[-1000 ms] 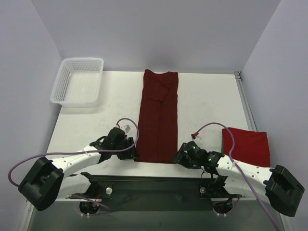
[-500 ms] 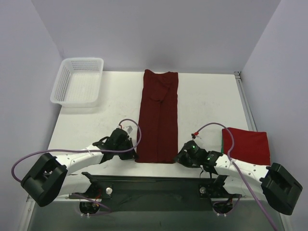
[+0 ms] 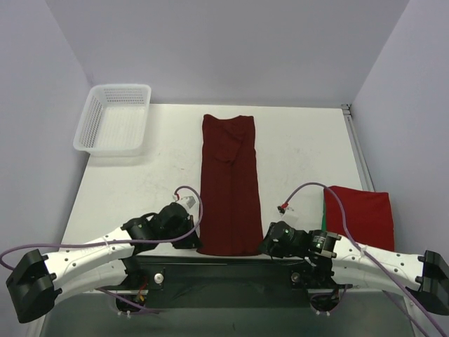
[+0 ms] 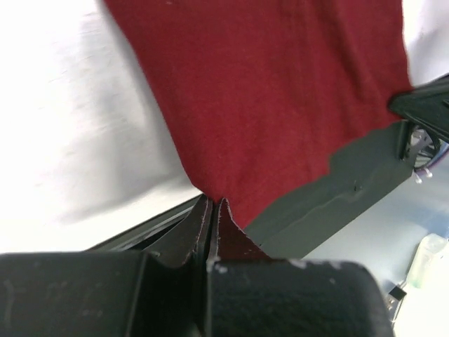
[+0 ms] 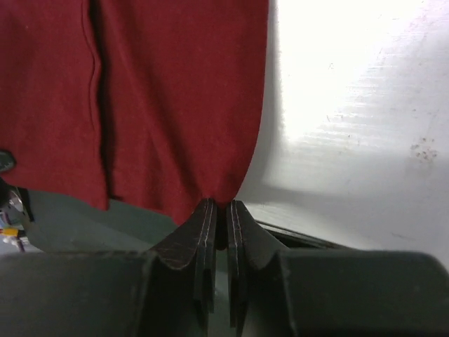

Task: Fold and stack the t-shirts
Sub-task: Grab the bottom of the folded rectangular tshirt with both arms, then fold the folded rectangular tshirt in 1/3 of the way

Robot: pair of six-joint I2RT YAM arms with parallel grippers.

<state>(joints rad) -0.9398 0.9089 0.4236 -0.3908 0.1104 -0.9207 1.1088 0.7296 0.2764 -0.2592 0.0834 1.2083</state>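
The dark maroon t-shirt [image 3: 228, 186] lies folded into a long narrow strip down the middle of the bench [image 3: 133, 189]. My left fingers [image 4: 189, 242] and right fingers [image 5: 202, 239] are pinched tight on its two near corners at the bench's near edge.

On your table [image 3: 302, 147], the middle t-shirt [image 3: 228, 186] ran from far to near, its near edge past the table's front. Your left gripper [image 3: 194, 241] sat at its near-left corner, your right gripper [image 3: 264, 248] at its near-right. The basket [image 3: 119, 87] stood far left. At near right, a second t-shirt [image 3: 361, 214] lay on a third t-shirt [image 3: 324, 209].
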